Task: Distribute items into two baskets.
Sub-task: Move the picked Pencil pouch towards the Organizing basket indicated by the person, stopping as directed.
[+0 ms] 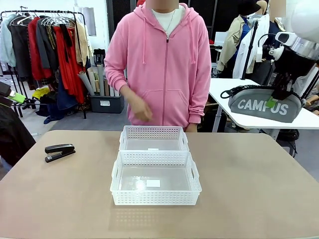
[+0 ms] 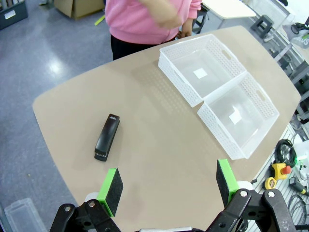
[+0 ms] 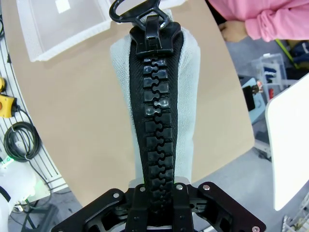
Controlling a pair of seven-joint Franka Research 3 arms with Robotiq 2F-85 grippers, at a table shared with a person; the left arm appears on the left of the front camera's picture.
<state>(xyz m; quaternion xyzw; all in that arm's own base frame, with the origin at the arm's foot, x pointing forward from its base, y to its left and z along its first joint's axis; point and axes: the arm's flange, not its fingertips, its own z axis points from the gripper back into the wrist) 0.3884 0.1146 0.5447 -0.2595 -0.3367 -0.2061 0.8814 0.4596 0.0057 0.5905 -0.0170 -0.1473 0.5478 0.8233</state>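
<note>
Left gripper (image 2: pixel 168 187): jaws spread wide, nothing between the green pads, poised over the tabletop's left part.

Stapler (image 2: pixel 107 137): lies flat near the left edge, well apart from both baskets.

Near basket (image 1: pixel 155 179): tabletop centre, empty apart from a white label. Far basket (image 1: pixel 153 138): touches the near one's far rim, also empty.

Right gripper (image 1: pixel 272 102): clamped on the grey CAMPUS pouch (image 1: pixel 264 108) at mid-length, across the zipper. The pouch hangs level, high above the tabletop's right side.

Person's hand (image 1: pixel 139 110): raised at the far edge, clear of the baskets.

Judgement: the step in hand is carrying the pouch to a basket. The pouch looks nearly basket-long, so keep its long axis along the basket's long side. Centre it between the rim handles and lower it below the rim before letting go.
</note>
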